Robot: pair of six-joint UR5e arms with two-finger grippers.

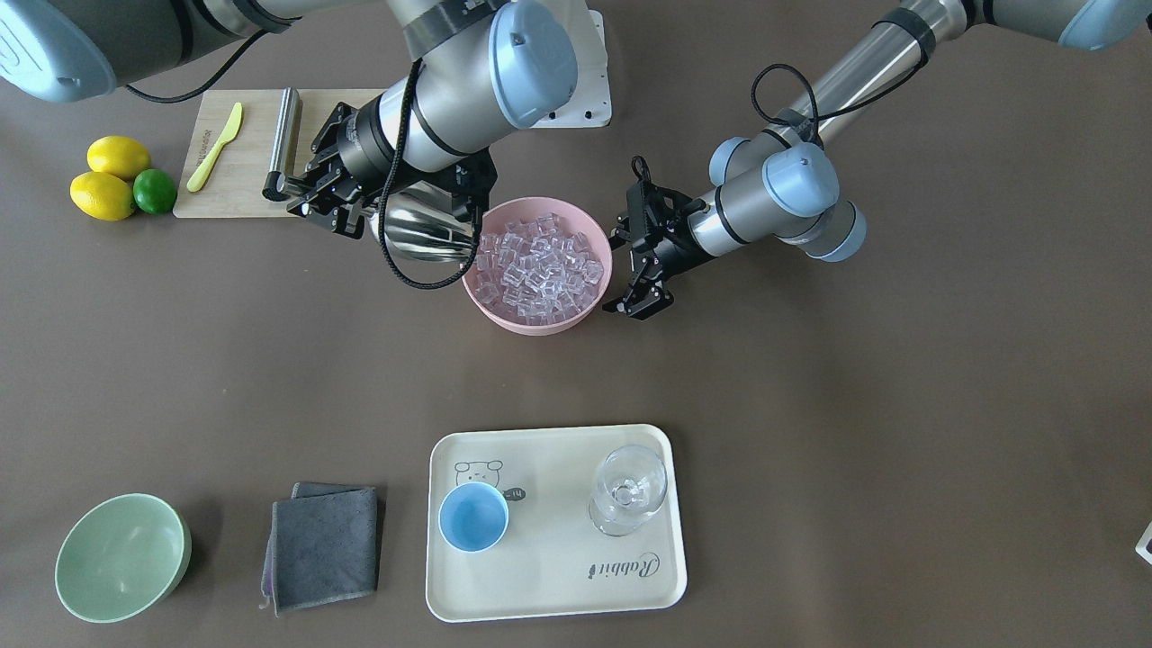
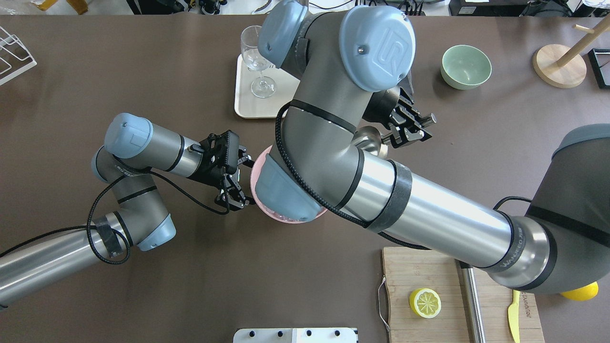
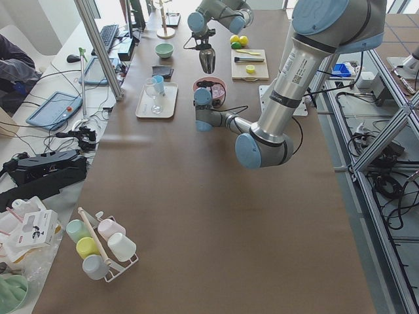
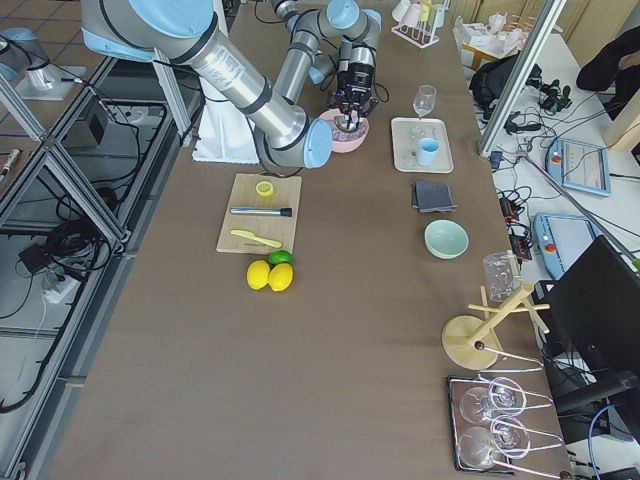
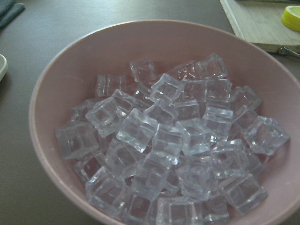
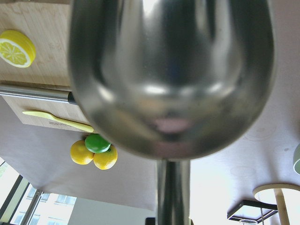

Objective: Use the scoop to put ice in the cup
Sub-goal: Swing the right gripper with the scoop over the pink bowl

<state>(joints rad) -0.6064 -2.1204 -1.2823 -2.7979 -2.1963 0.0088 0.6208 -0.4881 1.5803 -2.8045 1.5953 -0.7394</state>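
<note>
Shiny steel scoop (image 6: 171, 79) clenched in right pincer (image 1: 349, 205); left pincer (image 1: 641, 304) released; ice (image 5: 173, 140) glassy.

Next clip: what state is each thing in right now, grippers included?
scoop: empty, held near the pink bowl.
right gripper: shut on the scoop's handle.
left gripper: open, beside the pink bowl.
ice: piled in the pink bowl.
cup: upright, empty, on the tray.
stemmed glass: upright, empty, on the tray.
green bowl: upright, empty.
</note>
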